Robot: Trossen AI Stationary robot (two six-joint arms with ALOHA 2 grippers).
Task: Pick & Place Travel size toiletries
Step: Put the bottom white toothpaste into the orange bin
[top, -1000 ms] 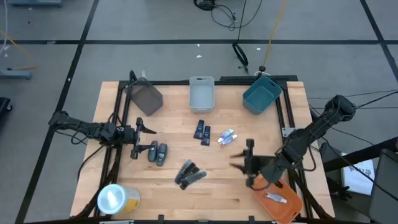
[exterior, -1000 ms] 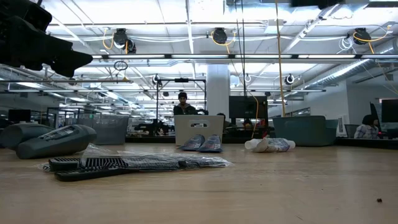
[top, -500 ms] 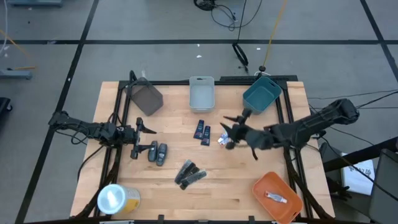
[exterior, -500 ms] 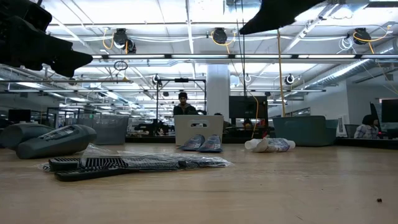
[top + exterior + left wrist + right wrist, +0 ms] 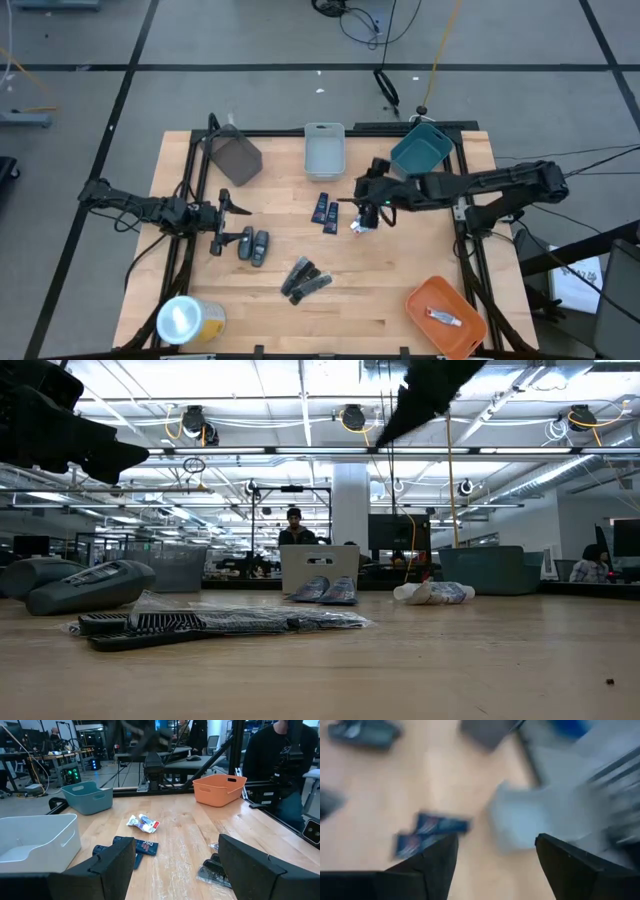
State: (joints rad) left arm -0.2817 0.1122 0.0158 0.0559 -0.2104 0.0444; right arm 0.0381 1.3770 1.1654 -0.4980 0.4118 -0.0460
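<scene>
The toiletries lie loose on the wooden table [image 5: 400,270]: two dark blue packets [image 5: 324,210], silvery-white tubes [image 5: 363,224], two dark grey oval pieces [image 5: 253,245] and black sticks in clear wrap [image 5: 305,280]. One more tube [image 5: 443,317] lies in the orange bin [image 5: 462,335]. My right gripper [image 5: 362,207] hangs open above the table's middle, over the silvery tubes and beside the blue packets [image 5: 427,835], holding nothing. My left gripper [image 5: 175,870] waits open at the left edge, level, pointing across the table.
Three bins stand along the far edge: dark grey [image 5: 235,155], white [image 5: 324,150] and teal [image 5: 420,152]. A yellow roll with a white top [image 5: 185,320] stands at the near left corner. People show in the room beyond the table.
My right gripper has swung from above the orange bin at the near right toward the far edge and the left and now hangs over the silvery tubes in the middle. The toiletries have stayed where they lay.
</scene>
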